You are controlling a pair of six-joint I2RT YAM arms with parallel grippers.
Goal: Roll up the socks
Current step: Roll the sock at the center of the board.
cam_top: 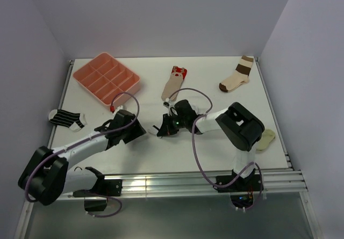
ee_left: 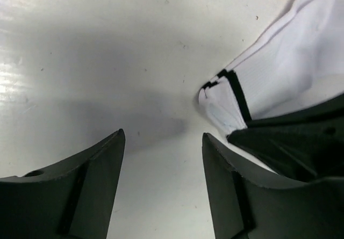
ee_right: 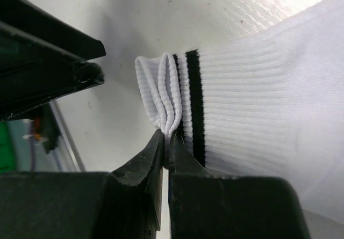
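Observation:
The white sock (ee_right: 258, 99) with two black cuff bands lies on the table. My right gripper (ee_right: 167, 138) is shut on its folded cuff edge. In the top view the right gripper (cam_top: 162, 130) covers most of this sock. My left gripper (ee_left: 161, 139) is open and empty just left of the cuff, with the sock (ee_left: 285, 62) ahead to its right. In the top view the left gripper (cam_top: 137, 131) faces the right one. The tan sock with a red end (cam_top: 173, 84) lies behind them. The black-and-white striped sock (cam_top: 67, 118) lies at the left edge.
A pink compartment tray (cam_top: 106, 78) stands at the back left. A cream sock with brown bands (cam_top: 236, 77) lies at the back right. A pale yellowish lump (cam_top: 265, 139) sits by the right arm's base.

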